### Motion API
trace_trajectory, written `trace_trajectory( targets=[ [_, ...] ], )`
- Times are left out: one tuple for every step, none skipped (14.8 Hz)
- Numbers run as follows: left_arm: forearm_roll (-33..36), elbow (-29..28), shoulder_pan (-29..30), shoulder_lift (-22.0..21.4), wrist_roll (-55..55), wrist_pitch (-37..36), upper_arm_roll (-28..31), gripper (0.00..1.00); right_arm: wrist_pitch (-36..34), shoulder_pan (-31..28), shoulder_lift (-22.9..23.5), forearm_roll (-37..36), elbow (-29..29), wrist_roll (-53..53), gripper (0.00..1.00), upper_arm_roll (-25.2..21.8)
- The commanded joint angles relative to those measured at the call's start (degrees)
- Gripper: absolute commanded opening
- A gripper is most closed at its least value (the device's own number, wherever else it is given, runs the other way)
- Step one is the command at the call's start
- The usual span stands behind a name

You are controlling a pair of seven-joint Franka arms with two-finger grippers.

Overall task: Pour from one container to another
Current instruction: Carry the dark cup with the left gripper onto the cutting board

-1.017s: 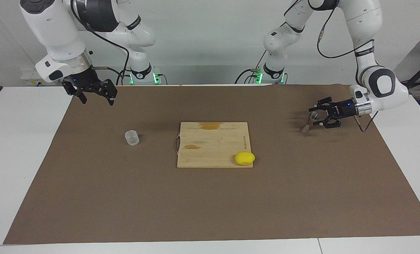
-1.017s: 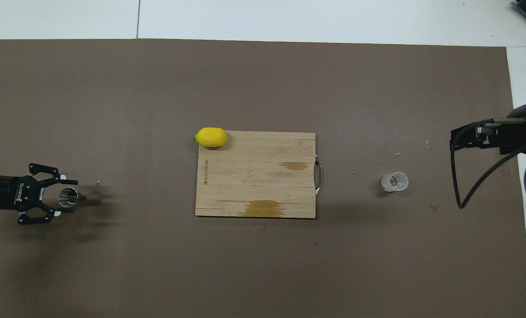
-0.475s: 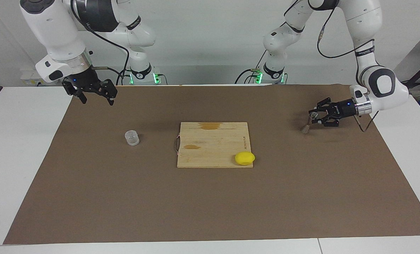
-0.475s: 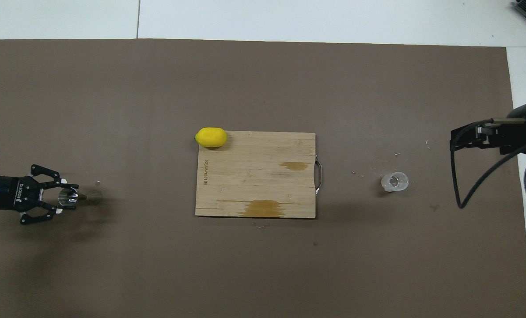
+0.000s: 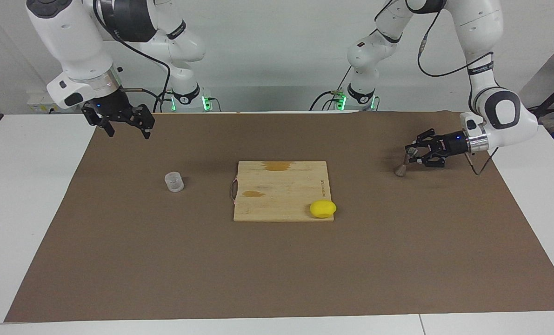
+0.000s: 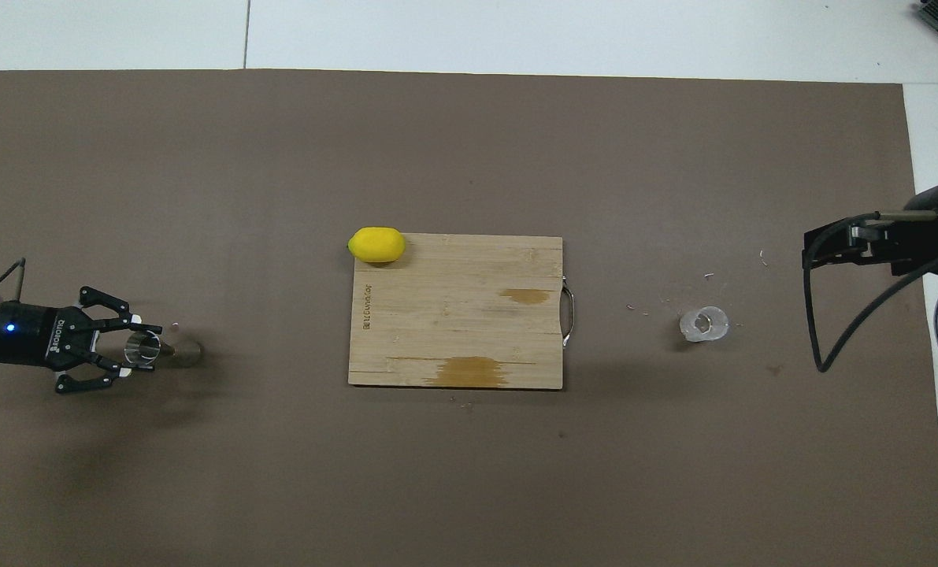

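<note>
Jigger [image 5: 402, 167] pinched by left gripper [image 5: 410, 154], right gripper [image 5: 127, 130] spread, waiting

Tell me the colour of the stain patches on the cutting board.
Amber-brown patches on the pale wooden cutting board; the overhead view shows them best.

The left end effector [image 5: 410, 155] grips the tilted jigger [image 5: 403, 165]; the clear cup [image 5: 174, 181] stands beside the cutting board [image 5: 281, 190].

Board and lemon on my desk
A yellow lemon [image 5: 323, 208] rests on the wooden cutting board's [image 5: 281, 190] corner; brown mat [image 5: 277, 270] beneath.
</note>
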Motion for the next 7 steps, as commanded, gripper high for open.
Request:
trace_trajectory(
  targets=[
    [-2.93, -1.20, -2.89, -3.27, -5.45, -1.71, 0.57, 0.35, 0.18, -0.55, -0.73, -0.51, -0.72, 1.34, 1.00, 0.54],
    [-3.72, -1.55, -3.94, -3.80, -8.09, -1.71, 0.57, 0.35, 0.18, -0.55, -0.73, -0.51, -0.72, 1.34, 1.00, 0.54],
    [-4.86, -2.16, -5.43, -4.41, -9.59, -1.54, 0.57, 0.35, 0.18, -0.55, -0.73, -0.51, -0.72, 1.34, 1.00, 0.54],
    [-6.52, -2.86, -6.84, -5.20, -10.56, -1.19, 0.57, 0.35, 0.18, -0.55, -0.73, -0.51, -0.72, 1.34, 1.00, 0.54],
    [-8.11, -3.83, -8.42, -6.08, -11.97, -0.66, 0.57, 0.35, 0.18, -0.55, -0.73, -0.51, -0.81, 1.34, 1.00, 0.54],
    [-9.95, -5.05, -10.26, -6.96, -13.63, 0.47, 0.57, 0.35, 0.18, -0.63, -0.73, -0.51, -0.81, 1.34, 1.00, 0.54],
    [-12.41, -6.54, -12.63, -7.92, -15.04, 2.22, 0.57, 0.36, 0.18, -0.55, -0.73, -0.51, -0.72, 1.34, 1.00, 0.54]
  ],
)
